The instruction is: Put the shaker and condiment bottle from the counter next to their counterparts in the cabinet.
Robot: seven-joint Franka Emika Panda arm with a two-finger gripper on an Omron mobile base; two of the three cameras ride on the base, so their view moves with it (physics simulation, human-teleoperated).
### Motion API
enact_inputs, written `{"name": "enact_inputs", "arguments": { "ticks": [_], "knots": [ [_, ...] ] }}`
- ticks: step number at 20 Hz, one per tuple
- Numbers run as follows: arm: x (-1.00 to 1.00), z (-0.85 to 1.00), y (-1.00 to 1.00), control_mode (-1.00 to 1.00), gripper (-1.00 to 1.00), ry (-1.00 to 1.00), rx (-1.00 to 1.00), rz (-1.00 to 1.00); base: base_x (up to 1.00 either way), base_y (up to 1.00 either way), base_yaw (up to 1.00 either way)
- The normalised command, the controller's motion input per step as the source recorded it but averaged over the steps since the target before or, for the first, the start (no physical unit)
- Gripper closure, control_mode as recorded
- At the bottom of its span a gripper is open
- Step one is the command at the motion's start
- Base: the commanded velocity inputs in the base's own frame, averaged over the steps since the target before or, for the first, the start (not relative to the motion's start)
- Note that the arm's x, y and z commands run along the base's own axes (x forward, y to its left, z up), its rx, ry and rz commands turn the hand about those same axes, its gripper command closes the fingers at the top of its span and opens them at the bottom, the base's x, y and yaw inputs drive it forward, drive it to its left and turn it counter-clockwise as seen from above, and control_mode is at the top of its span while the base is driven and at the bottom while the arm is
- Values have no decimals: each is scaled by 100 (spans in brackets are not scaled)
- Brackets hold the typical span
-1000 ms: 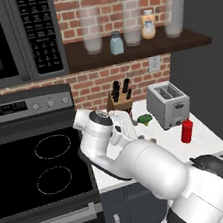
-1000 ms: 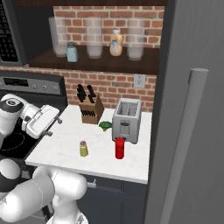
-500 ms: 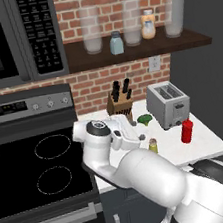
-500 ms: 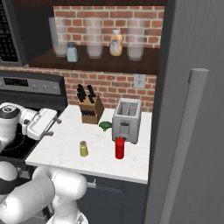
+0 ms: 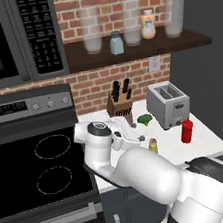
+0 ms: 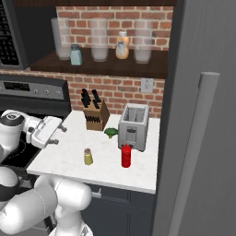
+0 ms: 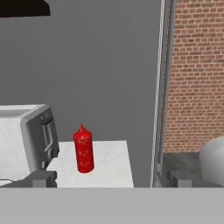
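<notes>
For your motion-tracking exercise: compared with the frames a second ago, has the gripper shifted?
Yes. In the right base view the gripper, jaws open, has dropped lower and nearer the counter, judged against the knife block.

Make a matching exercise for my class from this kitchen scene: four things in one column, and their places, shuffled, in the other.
Things:
1. shaker
2. condiment bottle
3. pale blue shaker
4. knife block

Places:
A. on the wooden shelf
B. just in front of the toaster
C. at the back of the counter, against the brick wall
D. on open counter, left of the red bottle

Pairs: 1-D, 2-B, 3-A, 4-C
</notes>
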Motion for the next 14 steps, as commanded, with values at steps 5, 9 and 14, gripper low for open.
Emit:
{"name": "enact_inputs", "arguments": {
  "ticks": [5, 9, 14],
  "knots": [
    [0, -41, 0, -100, -100, 0, 0, 0, 0, 0, 0],
    [0, -33, 0, -100, -100, 0, 0, 0, 0, 0, 0],
    [1, -17, 0, -100, -100, 1, -2, 0, 0, 0, 0]
  ]
}}
